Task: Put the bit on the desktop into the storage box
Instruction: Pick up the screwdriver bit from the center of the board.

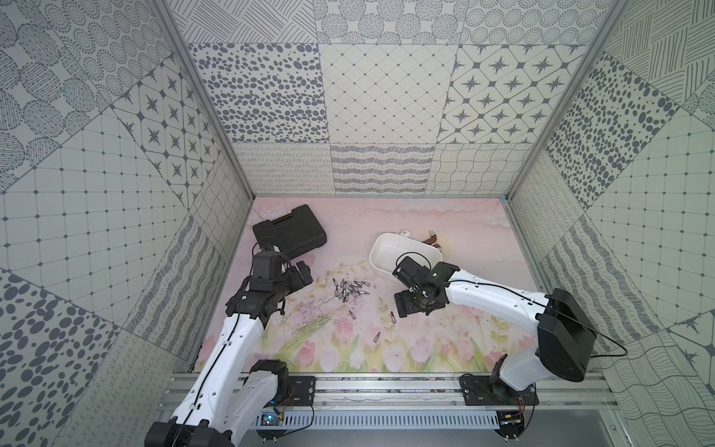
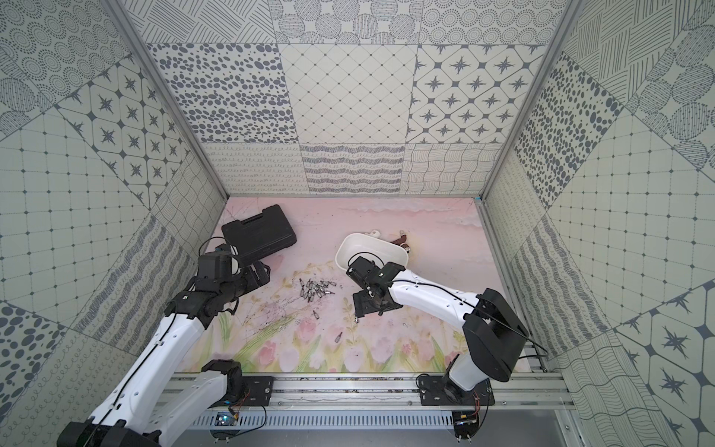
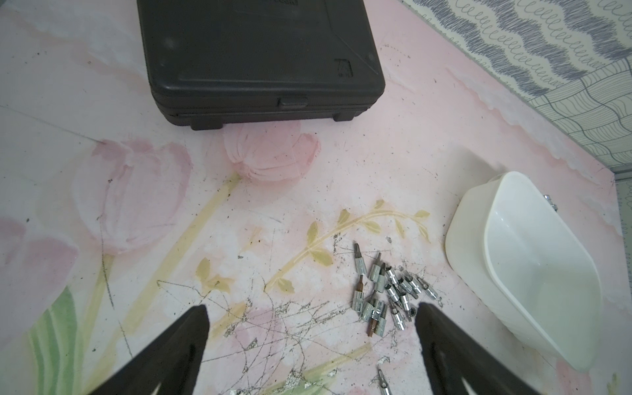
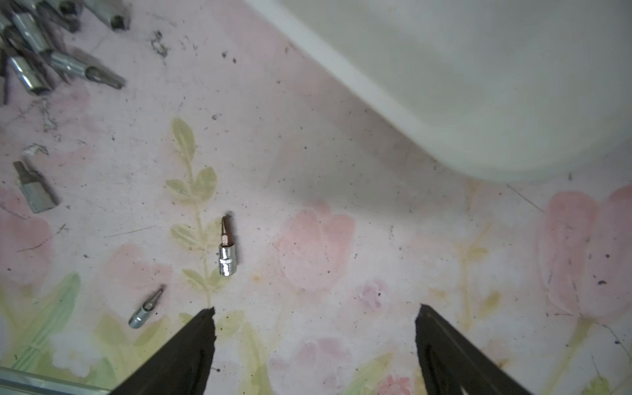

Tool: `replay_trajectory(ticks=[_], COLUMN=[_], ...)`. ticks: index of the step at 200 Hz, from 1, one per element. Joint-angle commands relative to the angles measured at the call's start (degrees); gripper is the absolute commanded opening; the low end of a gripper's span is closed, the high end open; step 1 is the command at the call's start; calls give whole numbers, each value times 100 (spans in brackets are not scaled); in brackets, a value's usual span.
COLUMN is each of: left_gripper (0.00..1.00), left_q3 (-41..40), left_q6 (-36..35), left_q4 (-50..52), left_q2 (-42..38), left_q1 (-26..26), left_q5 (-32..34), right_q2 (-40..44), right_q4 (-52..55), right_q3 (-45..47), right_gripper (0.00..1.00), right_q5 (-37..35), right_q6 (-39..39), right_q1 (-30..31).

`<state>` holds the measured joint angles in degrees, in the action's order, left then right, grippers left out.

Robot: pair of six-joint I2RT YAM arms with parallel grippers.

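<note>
The right tool (image 4: pixel 314 311) is spread wide and holds nothing. One bit (image 4: pixel 227 251) lies on the surface (image 4: pixel 342 212) near the box (image 4: pixel 478 85), just ahead of this tool, tip pointing away. The left tool (image 3: pixel 311 307), spread wide too, is farther.

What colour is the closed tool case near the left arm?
The tool case is plain black, clearest in the left wrist view.

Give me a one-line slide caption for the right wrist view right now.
Open right gripper hovers over the flowered desktop, a loose bit nearby and the white storage box beyond.
</note>
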<state>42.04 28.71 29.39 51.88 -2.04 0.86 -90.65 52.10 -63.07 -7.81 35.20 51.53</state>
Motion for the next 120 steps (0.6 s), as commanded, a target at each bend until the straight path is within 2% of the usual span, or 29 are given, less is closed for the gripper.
replay_trajectory(ticks=[1,54,120], left_gripper=[99,99,99], left_q3=[-12,-24,-38], left_q6=[-50,-49,-32], left_q4=[96,92,60], left_q2=[1,7,33], left_q1=[43,41,41], left_q5=[95,66,37], right_q2=[-277,-862,-1430], right_q4=[144,151,162], right_q3=[-288,-569,-868], right_gripper=[91,80,54], right_q5=[16,157,322], right_q6=[-12,-127,-128], right_q1=[175,484,600])
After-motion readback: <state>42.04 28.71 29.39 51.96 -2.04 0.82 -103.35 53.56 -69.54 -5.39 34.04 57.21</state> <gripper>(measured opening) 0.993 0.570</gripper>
